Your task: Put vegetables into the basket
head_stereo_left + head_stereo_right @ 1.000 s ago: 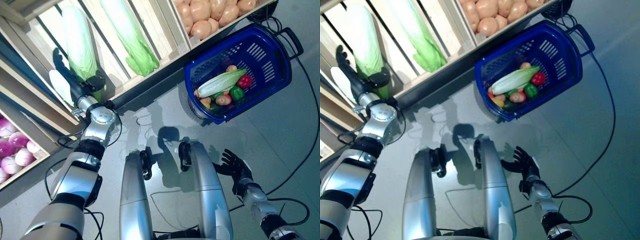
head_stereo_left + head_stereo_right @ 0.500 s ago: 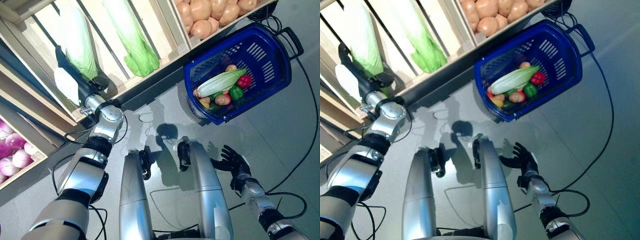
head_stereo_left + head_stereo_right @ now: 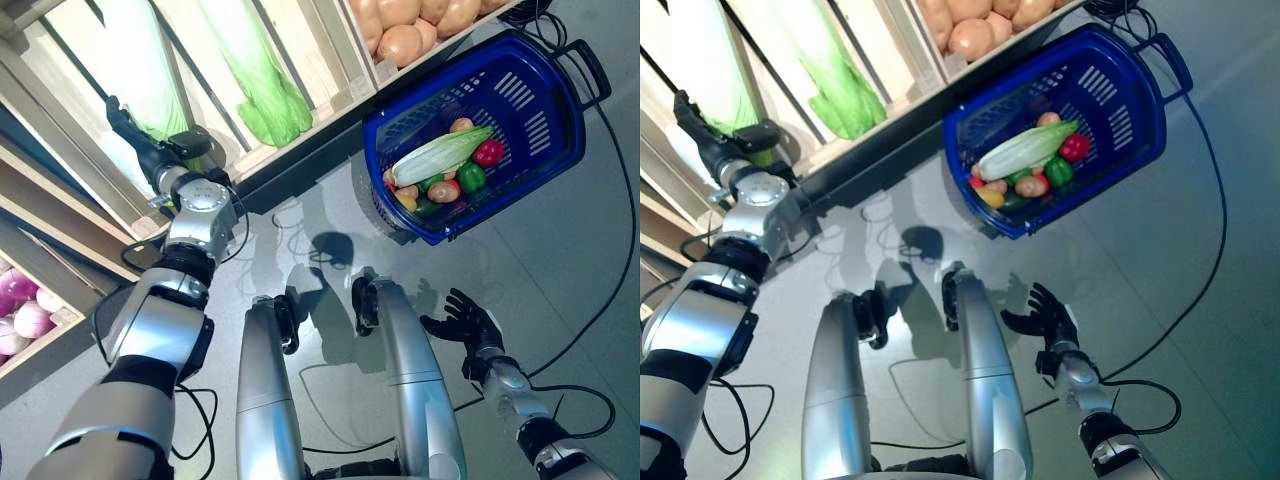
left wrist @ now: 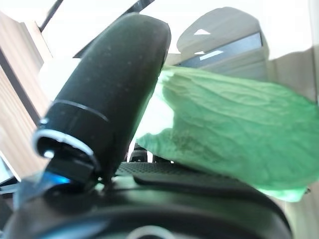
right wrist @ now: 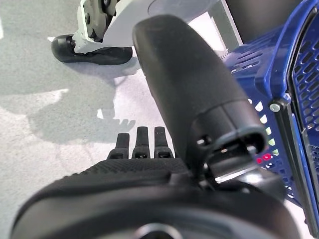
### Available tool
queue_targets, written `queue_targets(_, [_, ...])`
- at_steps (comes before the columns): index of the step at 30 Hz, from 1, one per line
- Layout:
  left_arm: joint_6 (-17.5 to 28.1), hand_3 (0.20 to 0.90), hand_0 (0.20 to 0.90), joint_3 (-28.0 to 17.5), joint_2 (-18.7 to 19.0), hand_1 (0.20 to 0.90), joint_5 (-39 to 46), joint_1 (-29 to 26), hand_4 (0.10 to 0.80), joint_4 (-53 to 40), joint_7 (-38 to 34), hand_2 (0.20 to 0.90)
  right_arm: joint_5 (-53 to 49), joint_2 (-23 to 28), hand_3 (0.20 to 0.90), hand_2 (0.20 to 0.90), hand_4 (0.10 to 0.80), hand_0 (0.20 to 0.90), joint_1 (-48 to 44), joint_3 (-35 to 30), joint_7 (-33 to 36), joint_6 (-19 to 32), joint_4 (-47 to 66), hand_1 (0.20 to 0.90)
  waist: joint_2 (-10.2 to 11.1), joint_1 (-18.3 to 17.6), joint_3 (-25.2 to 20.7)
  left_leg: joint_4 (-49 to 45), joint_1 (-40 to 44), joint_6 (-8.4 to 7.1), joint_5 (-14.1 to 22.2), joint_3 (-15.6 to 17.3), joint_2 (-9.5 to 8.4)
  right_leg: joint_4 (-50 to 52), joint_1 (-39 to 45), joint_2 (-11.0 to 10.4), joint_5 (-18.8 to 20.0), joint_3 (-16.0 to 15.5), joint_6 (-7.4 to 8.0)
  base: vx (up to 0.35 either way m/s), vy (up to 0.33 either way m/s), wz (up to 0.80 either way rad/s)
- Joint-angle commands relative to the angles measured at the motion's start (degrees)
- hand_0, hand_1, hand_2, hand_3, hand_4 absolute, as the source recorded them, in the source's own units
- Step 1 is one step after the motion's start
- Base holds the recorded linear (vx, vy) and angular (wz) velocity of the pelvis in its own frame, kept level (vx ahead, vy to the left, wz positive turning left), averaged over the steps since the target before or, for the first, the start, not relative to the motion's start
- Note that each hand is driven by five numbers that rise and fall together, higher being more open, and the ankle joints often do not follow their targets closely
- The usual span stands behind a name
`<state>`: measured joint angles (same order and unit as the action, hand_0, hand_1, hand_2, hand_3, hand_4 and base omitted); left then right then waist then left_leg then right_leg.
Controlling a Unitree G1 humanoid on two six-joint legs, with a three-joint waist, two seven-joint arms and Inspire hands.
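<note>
My left hand [image 3: 148,152] reaches into a wooden crate at the leafy lower end of a long pale green cabbage [image 3: 135,65]. Its fingers lie straight behind the leaves and its thumb [image 4: 109,84] stands beside the green leaf [image 4: 234,144]. My right hand [image 3: 463,325] hangs low by my right side with fingers spread, open and empty, well short of the blue basket [image 3: 555,140]. The basket stands on the floor and holds a long pale cabbage [image 3: 442,156], a red pepper [image 3: 488,152], a green pepper [image 3: 471,177] and other small vegetables. The basket wall also shows in the right wrist view [image 5: 299,99].
The wooden vegetable stand [image 3: 330,60] runs across the far side, with slatted crates and a dark base [image 3: 300,170] at floor level. Grey floor [image 3: 560,290] lies between me and the basket.
The whole view has shifted a little. My left hand has moved lower at the cabbage's leafy end. My right hand has stayed low and open.
</note>
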<state>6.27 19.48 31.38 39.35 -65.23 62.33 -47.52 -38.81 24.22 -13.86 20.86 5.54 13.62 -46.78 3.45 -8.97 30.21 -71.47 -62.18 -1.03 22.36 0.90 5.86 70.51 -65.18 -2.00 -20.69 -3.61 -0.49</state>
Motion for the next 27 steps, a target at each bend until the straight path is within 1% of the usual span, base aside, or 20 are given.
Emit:
queue_targets(1, [0.1, 0.9, 0.9, 0.1, 4.6, 0.9, 7.4, -3.9, 0.8, 4.0, 7.7, 0.9, -1.8, 2.5, 0.9, 0.9, 0.8, 0.9, 2.6, -1.2, 1.2, 4.1, 2.6, 0.9, 1.7, -2.2, -0.4, 3.1, 5.1, 4.82, -1.2, 4.6, -0.35, -6.5, 7.8, -0.8, 4.6, 0.7, -1.17, 0.029, 0.011, -0.07])
queue_targets(2, [-0.5, 0.834, 0.834, -0.5, 5.2, 0.834, 9.1, -3.7, 0.756, 4.7, 8.2, 0.834, -2.0, 2.6, 0.9, 0.9, 0.8, 0.9, 2.8, -1.5, 1.2, 4.4, 2.3, 0.9, 1.6, -2.2, -0.4, 3.3, 5.7, 4.76, -1.1, 4.8, -0.27, -6.8, 8.4, -0.9, 4.5, 0.7, -1.18, 0.037, 0.01, -0.06])
queue_targets(3, [-1.2, 0.568, 0.568, -1.1, 5.5, 0.568, 9.6, -3.2, 0.579, 5.3, 9.0, 0.568, -2.1, 2.6, 0.9, 0.9, 0.8, 0.9, 2.9, -1.7, 1.4, 4.6, 2.2, 0.9, 1.4, -2.3, -0.4, 3.4, 6.4, 4.67, -1.1, 5.0, -0.19, -7.0, 9.0, -1.0, 4.4, 0.6, -1.22, 0.043, 0.009, -0.07])
queue_targets(4, [-1.7, 0.406, 0.406, -1.3, 5.6, 0.406, 10.2, -2.9, 0.471, 5.4, 9.1, 0.406, -1.9, 2.5, 0.9, 0.9, 0.8, 0.9, 2.9, -1.8, 1.8, 4.7, 2.4, 0.9, 1.3, -2.3, -0.4, 3.6, 6.8, 4.62, -1.1, 5.1, -0.2, -7.2, 9.4, -1.1, 4.4, 0.7, -1.25, 0.033, 0.007, -0.05])
queue_targets(5, [-2.0, 0.3, 0.3, -1.6, 5.8, 0.3, 10.3, -2.6, 0.4, 5.5, 9.4, 0.3, -1.9, 2.7, 0.9, 0.9, 0.8, 0.9, 2.9, -1.8, 2.0, 4.6, 2.6, 0.9, 1.3, -2.3, -0.4, 3.8, 7.2, 4.57, -1.1, 5.2, -0.23, -7.3, 9.7, -1.1, 4.3, 0.6, -1.27, 0.031, 0.008, -0.04])
queue_targets(11, [-4.5, 0.3, 0.3, -1.9, 6.5, 0.3, 10.0, -0.5, 0.4, 2.7, 11.3, 0.3, -2.8, 3.1, 0.9, 0.9, 0.8, 0.9, 3.1, -2.6, 3.6, 3.7, 6.0, 0.9, 0.8, -2.2, -0.4, 5.4, 10.4, 4.26, -1.1, 5.6, -0.4, -8.5, 12.5, -1.3, 4.2, 0.8, -1.09, 0.009, 0.011, 0.06])
queue_targets(19, [-6.7, 0.3, 0.3, -2.6, 8.5, 0.3, 10.0, 1.8, 0.4, 0.7, 13.0, 0.3, -2.7, 3.5, 0.9, 0.9, 0.8, 0.9, 4.6, -4.0, 4.4, 4.5, 8.5, 0.9, 0.3, -2.2, -1.8, 6.7, 14.4, 4.07, -1.4, 6.1, -0.53, -10.0, 16.1, -1.9, 3.9, 0.9, -1.04, 0.022, 0.017, 0.02])
queue_targets(23, [-6.7, 0.3, 0.3, -3.0, 8.6, 0.3, 9.3, 3.6, 0.4, -0.2, 13.8, 0.3, -2.8, 3.3, 0.9, 0.9, 0.8, 0.9, 5.1, -4.3, 4.7, 5.1, 9.3, 0.9, 0.1, -2.1, -2.3, 7.7, 16.4, 3.67, -1.7, 6.2, -0.63, -10.7, 17.9, -2.0, 3.8, 1.1, -1.0, 0.0, 0.0, 0.0])
queue_targets(25, [-5.8, 0.3, 0.3, -3.3, 9.0, 0.3, 8.6, 5.7, 0.4, -1.6, 14.2, 0.3, -3.1, 3.2, 0.9, 0.9, 0.8, 0.9, 6.0, -4.6, 5.0, 5.5, 11.6, 0.9, -0.1, -2.2, -3.4, 9.5, 18.9, 2.93, -2.6, 6.3, -0.74, -12.2, 20.2, -2.2, 3.8, 1.4, -0.94, 0.0, 0.0, 0.0])
queue_targets(27, [-5.2, 0.3, 0.3, -3.7, 9.3, 0.3, 7.9, 6.8, 0.4, -2.3, 14.5, 0.3, -2.9, 3.0, 0.9, 0.9, 0.8, 0.9, 6.6, -4.5, 5.5, 5.4, 13.0, 0.9, -0.3, -2.2, -4.1, 10.7, 20.5, 2.75, -2.9, 6.3, -0.89, -13.0, 21.5, -2.4, 4.0, 1.5, -0.9, 0.05, 0.0, -0.02])
